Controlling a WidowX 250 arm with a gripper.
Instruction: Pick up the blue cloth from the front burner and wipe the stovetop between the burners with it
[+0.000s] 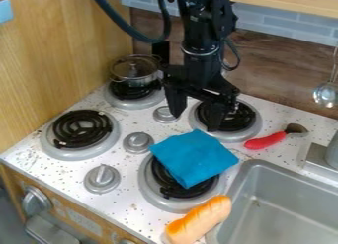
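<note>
Above one speckled stove top (49,165), one gripper (195,115) hangs with its two jaws spread apart; one blue cloth (194,157) lies just below, draped over the near right burner (153,191); burners total four; round top knobs (138,142), three; one lidded pot (135,72) sits on the far left burner; one red-handled utensil (269,139) lies right of the cloth; one orange-topped bun (199,220) lies at one sink's (290,201) left edge.
</note>
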